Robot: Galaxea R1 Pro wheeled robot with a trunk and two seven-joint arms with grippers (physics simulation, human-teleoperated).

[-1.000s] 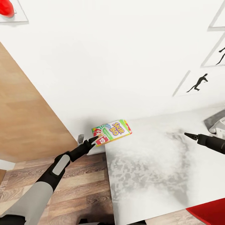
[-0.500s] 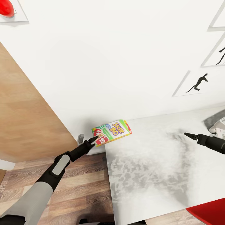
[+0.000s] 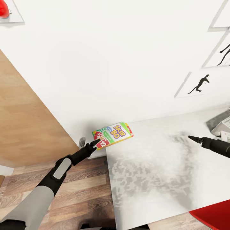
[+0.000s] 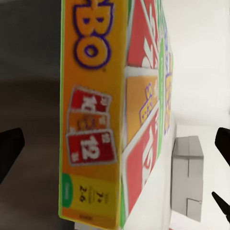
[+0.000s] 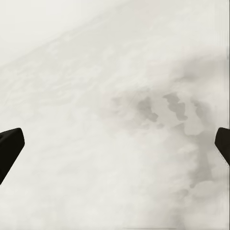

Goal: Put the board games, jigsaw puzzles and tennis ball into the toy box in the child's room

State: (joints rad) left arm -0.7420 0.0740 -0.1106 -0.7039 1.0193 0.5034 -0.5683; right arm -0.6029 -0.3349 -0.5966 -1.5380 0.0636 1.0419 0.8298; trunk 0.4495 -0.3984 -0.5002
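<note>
One board game, the yellow-green-red-white SKIP-BO box (image 3: 113, 134), lies flat on the far left corner of the white mottled table (image 3: 153, 172), close to the wall. My left gripper (image 3: 95, 142) is at the box's near end, open. In the left wrist view the box (image 4: 96, 120) stands close up between the widely spread fingertips (image 4: 9, 151), which are not touching it. My right gripper (image 3: 192, 138) hovers open over the table's right part, with only bare tabletop (image 5: 96, 96) ahead of it.
A wooden panel (image 3: 25, 121) leans along the left. Wood plank floor (image 3: 86, 191) lies beside the table. A small grey block (image 3: 82, 140) sits by the table corner. A grey-and-white object (image 3: 222, 126) is at the right edge, something red (image 3: 214, 217) at lower right, silhouette pictures (image 3: 199, 83) on the wall.
The scene has shifted slightly up and left, so the camera moved. Both arms keep their places in the picture, while the SKIP-BO box has shifted slightly left relative to them.
</note>
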